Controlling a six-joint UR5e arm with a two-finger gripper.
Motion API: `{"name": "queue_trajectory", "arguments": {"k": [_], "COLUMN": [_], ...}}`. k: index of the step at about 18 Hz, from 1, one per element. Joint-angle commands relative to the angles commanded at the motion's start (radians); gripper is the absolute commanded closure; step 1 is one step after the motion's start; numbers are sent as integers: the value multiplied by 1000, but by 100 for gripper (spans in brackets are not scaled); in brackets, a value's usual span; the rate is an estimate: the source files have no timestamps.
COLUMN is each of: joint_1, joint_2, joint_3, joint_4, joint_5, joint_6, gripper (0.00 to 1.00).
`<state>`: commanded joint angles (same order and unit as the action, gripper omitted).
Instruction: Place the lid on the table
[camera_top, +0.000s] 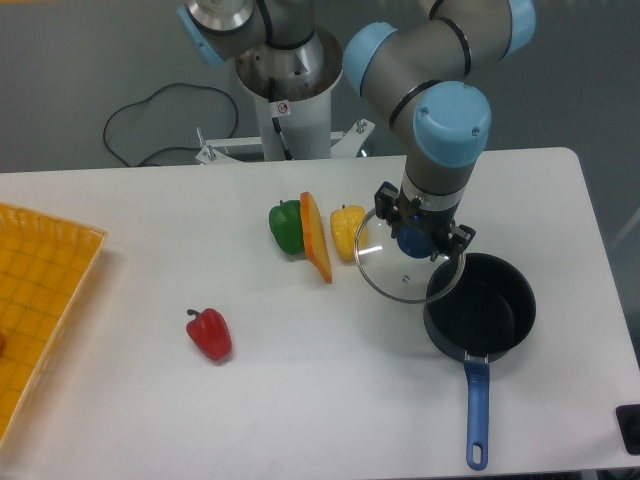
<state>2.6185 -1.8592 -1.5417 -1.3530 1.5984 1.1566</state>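
Now lid (400, 272) level, knob upward

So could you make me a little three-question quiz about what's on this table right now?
1. True or false: the glass lid sits closed on the black saucepan.
2. Which vegetable lies alone, nearest the yellow tray? A) green pepper B) red pepper C) yellow pepper
3. What part of the lid does the gripper hold?

Key: 1 false, it is held off to the pan's left, overlapping its rim; 2 B; 3 the blue knob.
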Motion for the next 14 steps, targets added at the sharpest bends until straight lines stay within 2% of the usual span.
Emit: {"name": "queue_trajectory", "arguments": {"k": [14], "joint_1": [-21], "joint_2": [-8], "joint_3": [5], "joint_4": [9], "joint_5": [0], "joint_6": [-78], "gripper": [37]}}
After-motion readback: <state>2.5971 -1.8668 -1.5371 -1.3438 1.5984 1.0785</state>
